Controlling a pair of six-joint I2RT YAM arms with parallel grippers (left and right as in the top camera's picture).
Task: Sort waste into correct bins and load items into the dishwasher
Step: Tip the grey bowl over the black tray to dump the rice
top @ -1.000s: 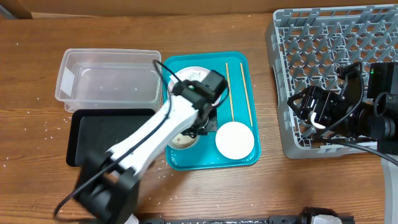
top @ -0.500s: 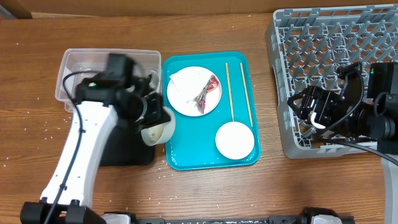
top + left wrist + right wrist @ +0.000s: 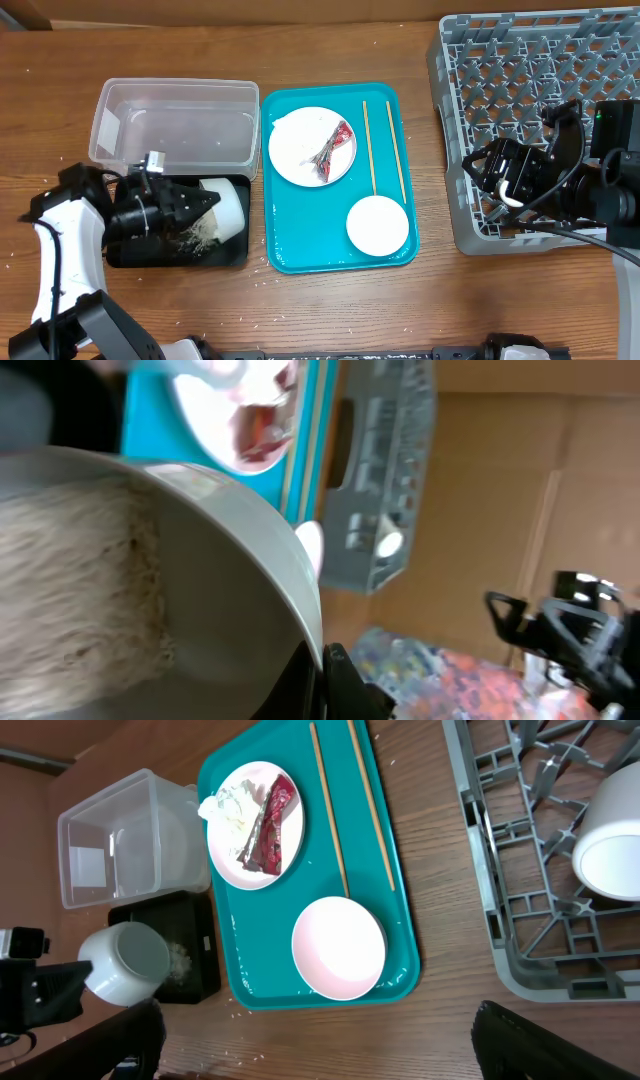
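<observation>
the red-and-silver wrapper on the white plate is showing print too small to read. the left pincer is gripping the white bowl, tipped sideways over the black tray near the wooden surface's left edge, with rice lying on the tray. the right pincer is hanging spread wide over the grey rack at the right edge.

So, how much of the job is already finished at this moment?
Done: one white cup sits in the grey rack. In hand: the left gripper tips a white bowl over the black tray, where rice lies. Left: the napkin and wrapper on the white plate, that plate, the chopsticks and the other white bowl, all on the teal tray.
</observation>
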